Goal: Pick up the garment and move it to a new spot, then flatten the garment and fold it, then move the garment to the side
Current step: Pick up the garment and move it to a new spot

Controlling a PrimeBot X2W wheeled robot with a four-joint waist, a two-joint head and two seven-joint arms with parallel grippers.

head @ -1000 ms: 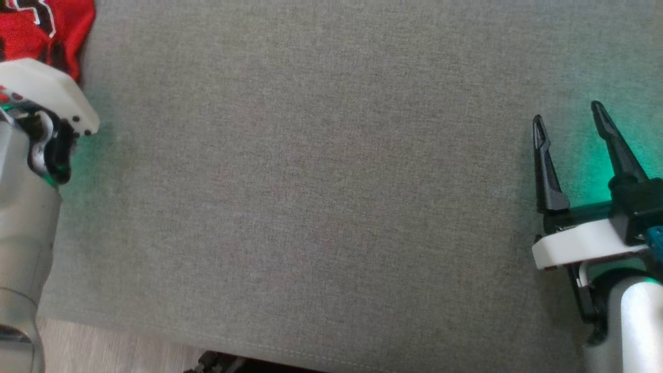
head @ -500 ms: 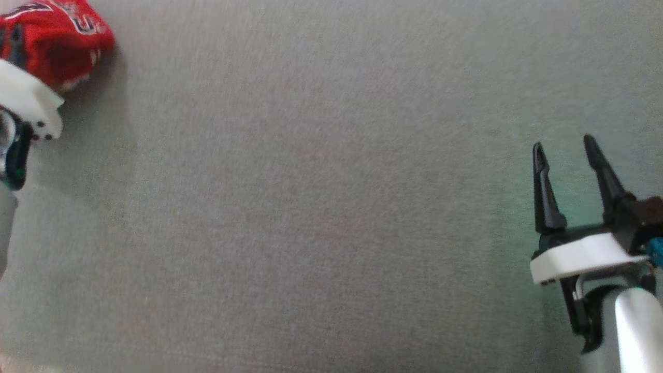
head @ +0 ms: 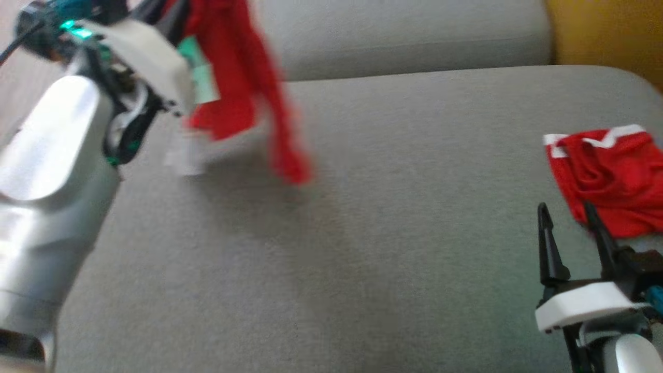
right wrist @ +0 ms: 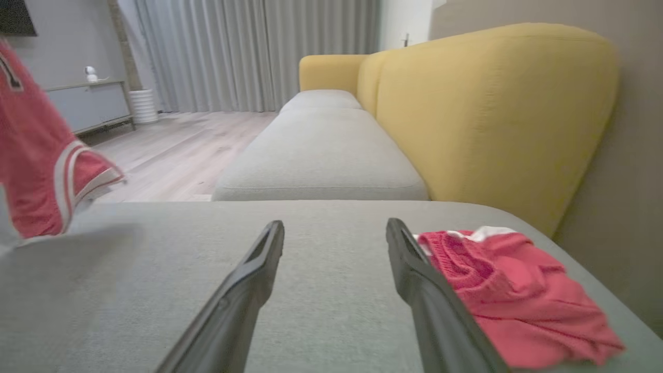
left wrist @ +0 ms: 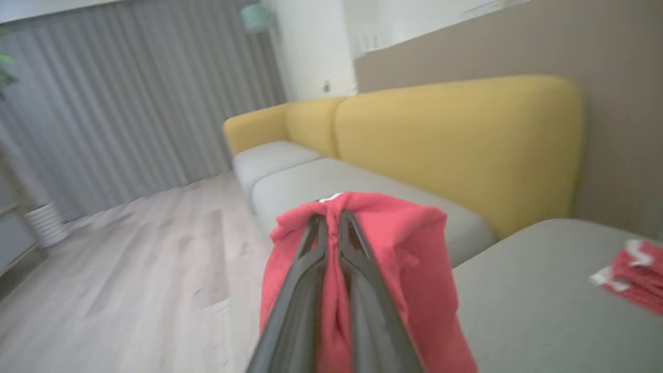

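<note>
The garment (head: pixel 233 93), a red jersey, is held aloft over the left rear part of the grey seat cushion (head: pixel 362 233), pinched in the left gripper (left wrist: pixel 331 220). The left jaws are closed hard on a bunched fold of it, with only cloth between them. From that pinch the fabric hangs straight down, so its long axis runs vertically, towards the cushion. Its lowest tip is blurred, and whether it brushes the cushion cannot be told.

The right gripper (head: pixel 565 217) is poised low over the right front part of the cushion, well apart from the hanging cloth. Its jaws are spread wide and nothing is held between them. A second red garment (head: pixel 606 176) lies crumpled on the cushion's right side, just beside the right-hand finger; contact with it cannot be made out.

The step in hand is judged to be the carry to a new spot. The bare middle of the cushion lies between the two arms, so the garment would have to be brought rightwards and lowered there. The left arm alone is loaded, and the free hem is nearer to it than to the right arm.
</note>
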